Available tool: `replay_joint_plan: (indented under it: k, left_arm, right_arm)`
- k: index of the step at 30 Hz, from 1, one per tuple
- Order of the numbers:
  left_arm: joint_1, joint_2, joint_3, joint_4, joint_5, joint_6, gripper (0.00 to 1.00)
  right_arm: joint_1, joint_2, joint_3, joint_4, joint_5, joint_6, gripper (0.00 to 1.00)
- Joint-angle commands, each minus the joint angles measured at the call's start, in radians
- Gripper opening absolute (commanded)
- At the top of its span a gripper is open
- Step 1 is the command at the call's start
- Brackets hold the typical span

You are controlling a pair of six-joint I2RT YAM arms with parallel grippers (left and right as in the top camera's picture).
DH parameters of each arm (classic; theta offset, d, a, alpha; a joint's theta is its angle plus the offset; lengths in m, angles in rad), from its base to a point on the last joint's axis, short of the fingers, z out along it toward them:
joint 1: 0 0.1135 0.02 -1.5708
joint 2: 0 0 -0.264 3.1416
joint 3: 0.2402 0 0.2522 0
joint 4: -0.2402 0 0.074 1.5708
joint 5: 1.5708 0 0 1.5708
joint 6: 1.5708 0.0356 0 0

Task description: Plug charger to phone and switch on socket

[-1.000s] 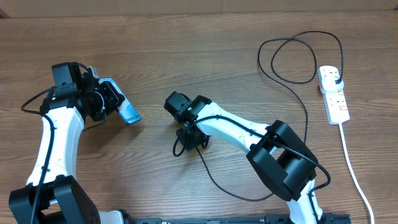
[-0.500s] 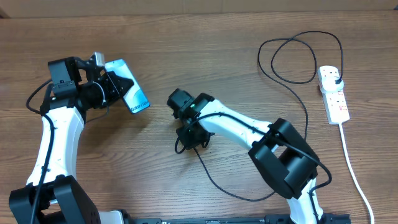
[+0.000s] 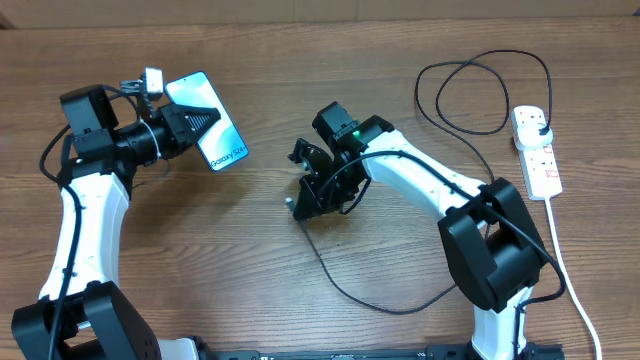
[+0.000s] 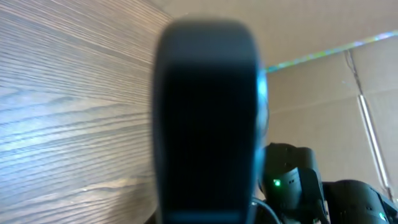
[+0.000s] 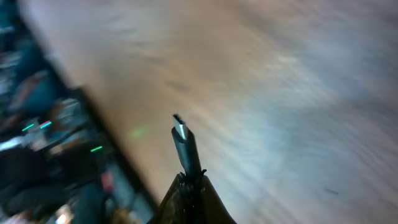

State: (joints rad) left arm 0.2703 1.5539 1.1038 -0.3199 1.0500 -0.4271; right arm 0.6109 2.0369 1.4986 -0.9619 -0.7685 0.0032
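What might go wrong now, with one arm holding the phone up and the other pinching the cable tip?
The slim blue-screened smartphone is held tilted in the air by the left gripper alone; a push could shift or drop it.
The small metal connector tip in the right gripper could easily miss the port.
The thin black cable passes under the right arm towards the white power strip and may snag.

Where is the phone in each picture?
Overhead: the phone is at the upper left, held in the left gripper.
Left wrist: it is the big dark blurry shape in the middle.
Right wrist: not in it.
Shared landmark: the wooden table.
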Motion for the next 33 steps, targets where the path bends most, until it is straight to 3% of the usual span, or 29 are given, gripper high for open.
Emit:
replay_joint_plan:
  k: [1,11,17,18,20,21,33]
  left_arm:
    - [-0.001,-0.029,0.011,0.006,0.069,-0.037,0.04]
    - [-0.002,-0.029,0.011,-0.006,0.046,-0.176,0.04]
    - [-0.002,-0.029,0.011,-0.028,-0.032,-0.175,0.04]
    - [-0.002,-0.029,0.011,-0.038,-0.057,-0.175,0.04]
    - [-0.001,-0.029,0.011,-0.060,-0.114,-0.176,0.04]
    - [-0.001,-0.029,0.011,-0.072,-0.140,-0.176,0.04]
    - [0.000,-0.029,0.011,-0.095,-0.197,-0.179,0.04]
  right_arm:
    - [-0.001,-0.045,0.008,0.014,-0.226,-0.084,0.04]
    - [-0.002,-0.098,0.008,0.072,-0.330,-0.070,0.04]
    - [-0.002,-0.110,0.008,0.048,0.016,0.069,0.04]
    - [0.002,-0.110,0.008,0.041,0.058,0.073,0.06]
    - [0.014,-0.110,0.008,0.029,0.134,0.077,0.31]
    - [0.022,-0.110,0.008,0.020,0.175,0.080,0.38]
    - [0.274,-0.078,-0.002,-0.031,0.750,0.208,0.57]
